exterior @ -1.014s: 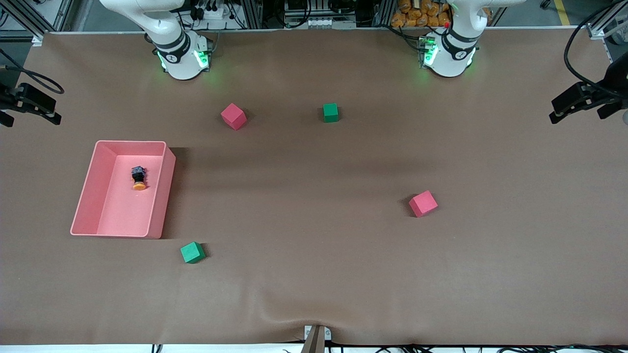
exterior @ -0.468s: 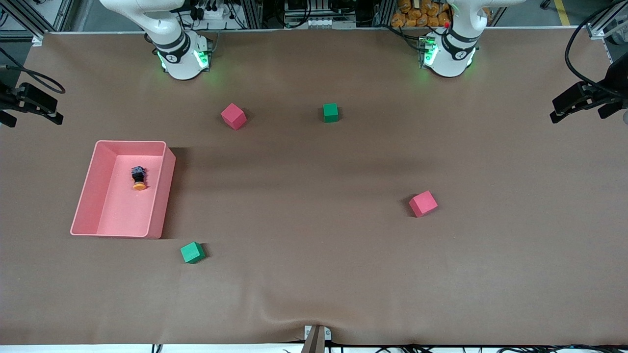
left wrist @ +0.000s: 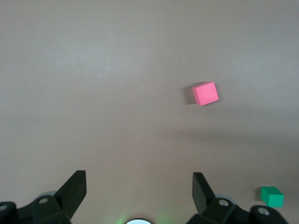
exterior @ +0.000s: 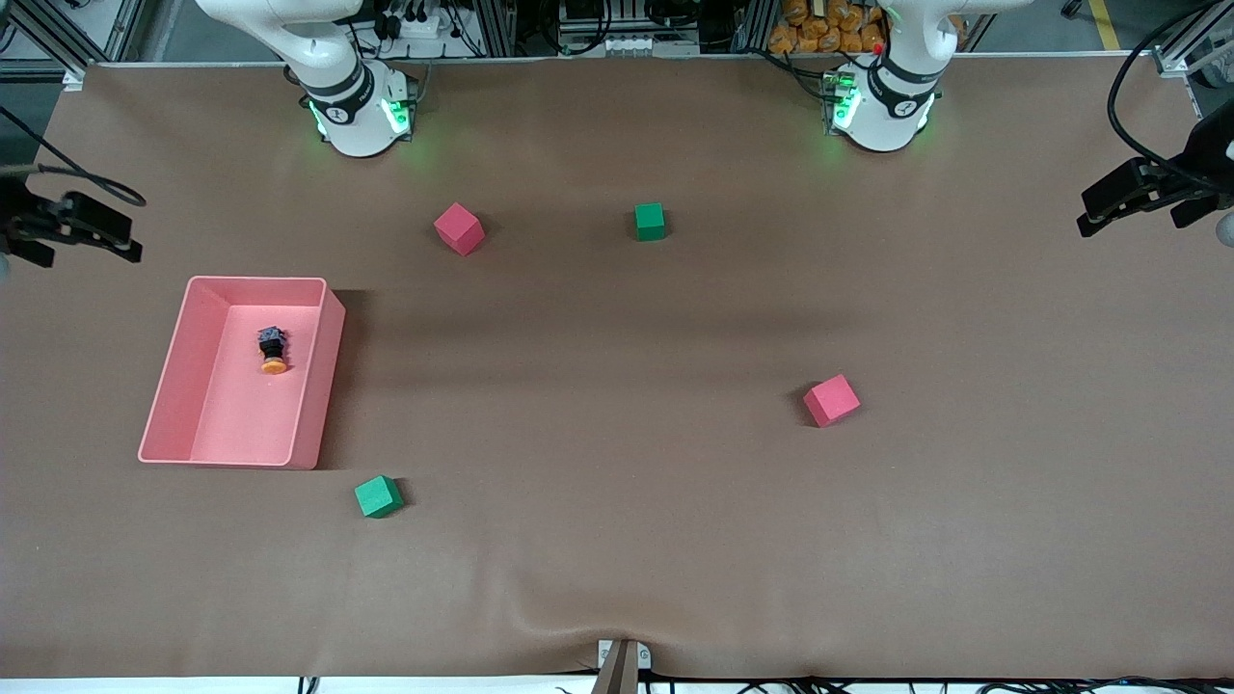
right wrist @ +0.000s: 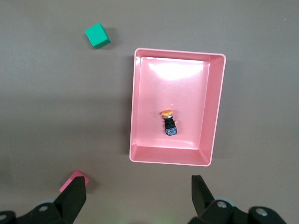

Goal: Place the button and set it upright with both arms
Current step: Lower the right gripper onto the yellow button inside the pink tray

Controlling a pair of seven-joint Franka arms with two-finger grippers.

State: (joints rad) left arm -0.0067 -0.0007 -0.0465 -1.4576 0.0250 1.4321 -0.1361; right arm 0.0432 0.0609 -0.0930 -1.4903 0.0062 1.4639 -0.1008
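**Right arm drifts toward the tray while the button waits on its side**

The button (exterior: 273, 350) lies tipped over inside the pink tray (exterior: 307, 386), its orange cap pointing toward the front camera and its black body toward the robots' bases. It sits in the half of the tray farther from that camera, touching nothing but the tray floor. From the right wrist view it shows plainly (right wrist: 169, 122), alone in the tray (right wrist: 216, 102).

What has shifted in the last second is small. The right gripper (exterior: 92, 231), up at the right arm's end of the table, has slid inward and a little lower in the front view, closing on the tray. The left gripper (exterior: 1123, 198) at the other end has barely stirred. Nothing on the table has moved. I take this as the very start of the job: the right arm looks to be heading for the pick-up, and no lifting or uprighting has begun.

Both grippers are empty, fingers spread wide. The right gripper (right wrist: 138, 198) hangs just off the tray's wall nearest the bases. The left gripper (left wrist: 139, 191) hangs over bare table, waiting.

Scattered about are four foam cubes: a red cube (exterior: 458, 228) and a green cube (exterior: 650, 221) closer to the bases, another red cube (exterior: 831, 400) toward the left arm's end, and a green cube (exterior: 378, 496) just beside the tray's corner nearest the front camera.
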